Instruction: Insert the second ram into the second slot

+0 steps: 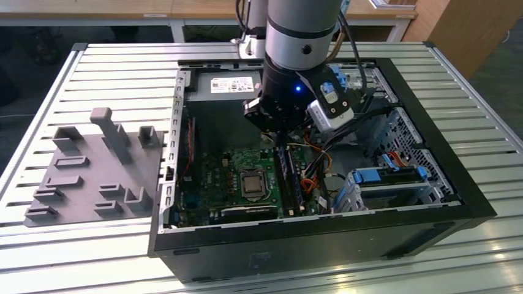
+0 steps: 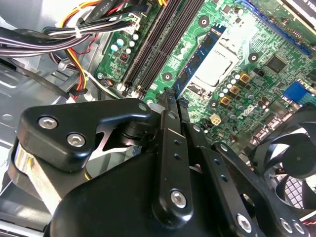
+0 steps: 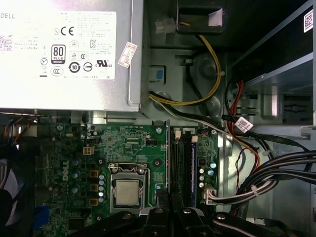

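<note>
Slatted metal worktable (image 1: 98, 67), wooden desks (image 1: 147, 9) behind, grey floor (image 1: 24, 86).

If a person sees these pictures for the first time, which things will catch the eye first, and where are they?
First comes the robot arm, reaching down into the open computer case on the slatted metal table. Its gripper is low over the green motherboard, at the memory slots beside the silver processor. A grey holder lies at the exterior view's left.

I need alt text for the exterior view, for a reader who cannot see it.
A robot arm reaches down into an open computer case, its gripper just above the memory slots on the green motherboard. The case lies on a slatted metal table, with a grey holder fixture at the exterior view's left.
</note>
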Tool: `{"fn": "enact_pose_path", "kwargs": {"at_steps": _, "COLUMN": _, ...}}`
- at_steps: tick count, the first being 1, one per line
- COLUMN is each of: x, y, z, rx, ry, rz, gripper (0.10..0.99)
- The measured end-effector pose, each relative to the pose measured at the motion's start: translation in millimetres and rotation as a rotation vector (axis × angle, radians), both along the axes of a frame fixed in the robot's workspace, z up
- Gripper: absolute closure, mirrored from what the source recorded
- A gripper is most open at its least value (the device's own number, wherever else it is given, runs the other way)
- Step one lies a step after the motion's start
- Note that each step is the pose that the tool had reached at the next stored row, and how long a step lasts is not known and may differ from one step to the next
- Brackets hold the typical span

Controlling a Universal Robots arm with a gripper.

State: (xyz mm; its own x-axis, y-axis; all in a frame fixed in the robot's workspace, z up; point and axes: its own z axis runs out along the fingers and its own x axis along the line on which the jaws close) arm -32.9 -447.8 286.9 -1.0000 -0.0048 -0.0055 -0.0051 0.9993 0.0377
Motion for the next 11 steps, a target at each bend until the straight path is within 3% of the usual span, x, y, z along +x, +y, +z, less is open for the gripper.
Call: {"fn": "enact_pose_path", "kwargs": {"at_steps": 11, "x": 0.0, "y": 0.0, "z": -3.0, "rx": 0.000, "ry": 0.0002, "rz": 0.000, "gripper": 0.949}}
